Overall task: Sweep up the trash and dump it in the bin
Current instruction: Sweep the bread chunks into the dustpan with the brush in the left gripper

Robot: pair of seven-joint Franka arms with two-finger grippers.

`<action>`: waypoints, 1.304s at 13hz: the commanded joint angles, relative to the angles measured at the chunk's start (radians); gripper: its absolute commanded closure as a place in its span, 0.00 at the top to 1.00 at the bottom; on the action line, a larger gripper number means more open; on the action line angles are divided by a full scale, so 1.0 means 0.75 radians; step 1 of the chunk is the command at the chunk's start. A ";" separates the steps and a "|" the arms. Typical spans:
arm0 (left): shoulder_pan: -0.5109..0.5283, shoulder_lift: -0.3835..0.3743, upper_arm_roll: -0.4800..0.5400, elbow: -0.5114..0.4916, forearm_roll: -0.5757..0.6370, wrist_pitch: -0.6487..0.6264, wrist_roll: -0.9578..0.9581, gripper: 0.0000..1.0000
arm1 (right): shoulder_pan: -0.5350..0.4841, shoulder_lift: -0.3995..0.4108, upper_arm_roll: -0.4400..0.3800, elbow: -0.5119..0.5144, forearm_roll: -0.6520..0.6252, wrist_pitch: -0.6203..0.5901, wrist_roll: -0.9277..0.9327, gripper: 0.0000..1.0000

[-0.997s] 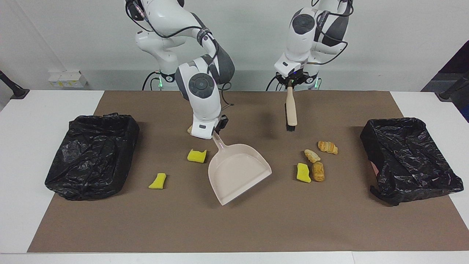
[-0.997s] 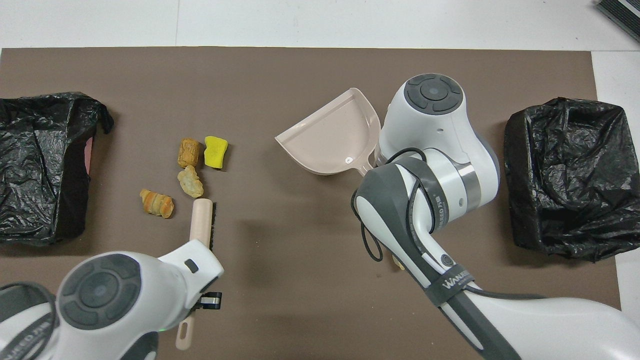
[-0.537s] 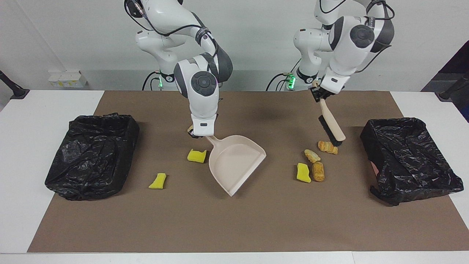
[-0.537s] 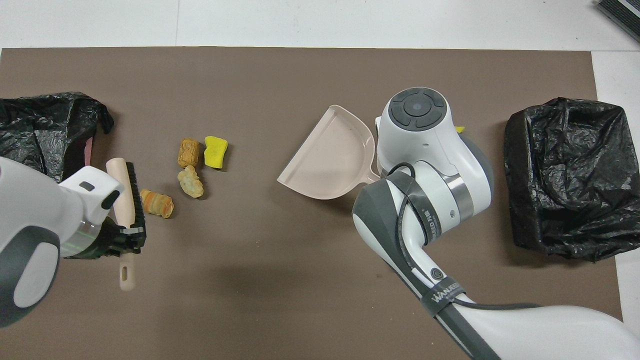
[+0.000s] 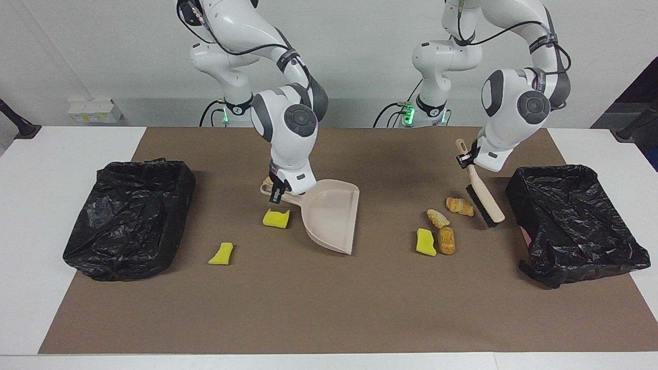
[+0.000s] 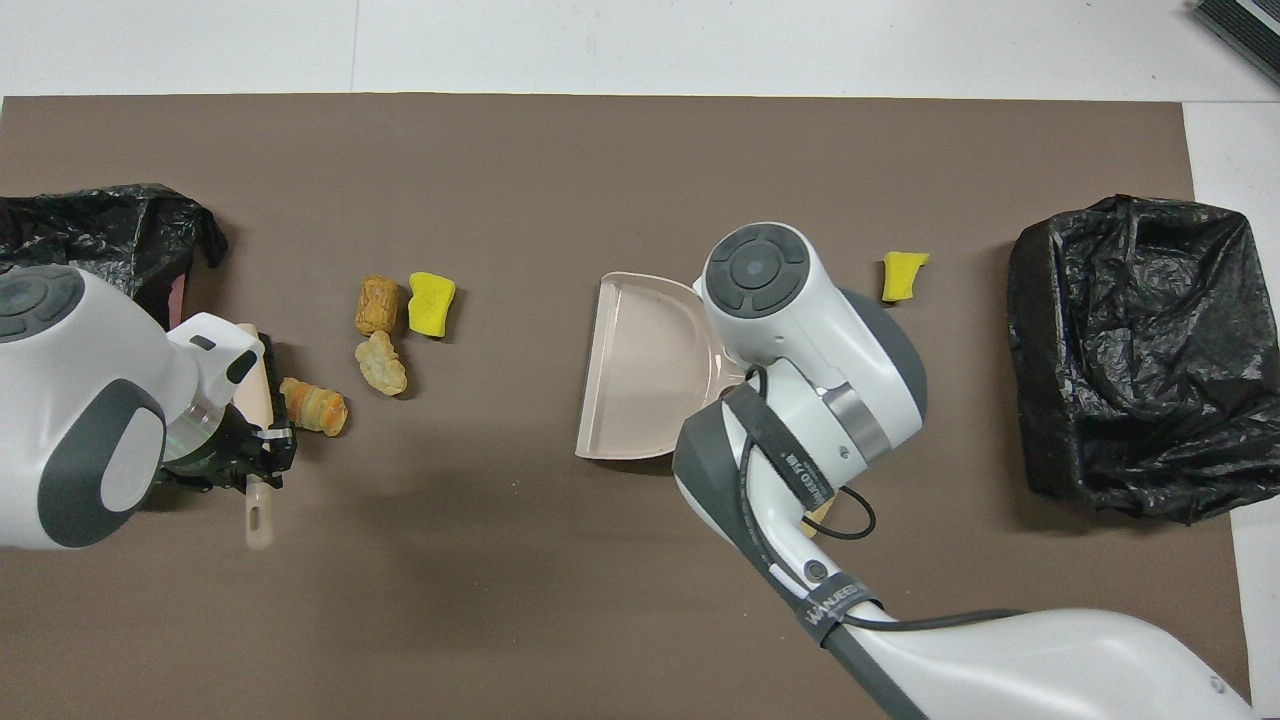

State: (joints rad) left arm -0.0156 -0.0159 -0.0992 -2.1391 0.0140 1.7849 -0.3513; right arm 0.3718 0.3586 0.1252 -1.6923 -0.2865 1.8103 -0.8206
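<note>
My left gripper is shut on the handle of the beige brush, whose bristles hang low beside a crusty lump, between it and the bin. With that lump lie two more lumps and a yellow chunk of the trash. My right gripper is shut on the handle of the beige dustpan, its mouth turned toward that cluster. Two yellow chunks lie on the right arm's side of the pan. Another lump peeks out by the right gripper.
A second black-bagged bin sits at the right arm's end of the brown mat. In the overhead view the right arm covers the pan's handle and the chunk beside it; the brush shows beside the left wrist.
The left arm has swung the brush out to its end of the table and lowered it beside the crusty lump. The right arm has turned the dustpan's mouth toward the cluster.
</note>
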 commanded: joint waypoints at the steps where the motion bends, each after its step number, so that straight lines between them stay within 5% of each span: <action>1: -0.059 0.031 0.001 0.007 0.012 0.031 -0.002 0.00 | -0.003 0.009 0.007 -0.010 -0.050 0.028 -0.037 0.00; 10: -0.274 0.097 -0.005 0.097 -0.113 0.118 0.021 0.00 | -0.001 0.019 0.007 -0.010 -0.066 0.077 -0.063 0.00; 14: -0.255 0.101 0.003 0.297 -0.058 -0.060 0.171 0.00 | -0.001 0.025 0.007 -0.012 -0.062 0.120 -0.061 0.00; 17: -0.204 0.107 0.007 0.283 -0.002 0.023 0.231 0.00 | -0.003 0.027 0.007 -0.016 -0.058 0.131 -0.061 0.00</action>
State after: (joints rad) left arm -0.1970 0.0394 -0.0966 -1.9480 -0.0097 1.7873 -0.2106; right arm 0.3829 0.3792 0.1225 -1.6942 -0.3140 1.8792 -0.8366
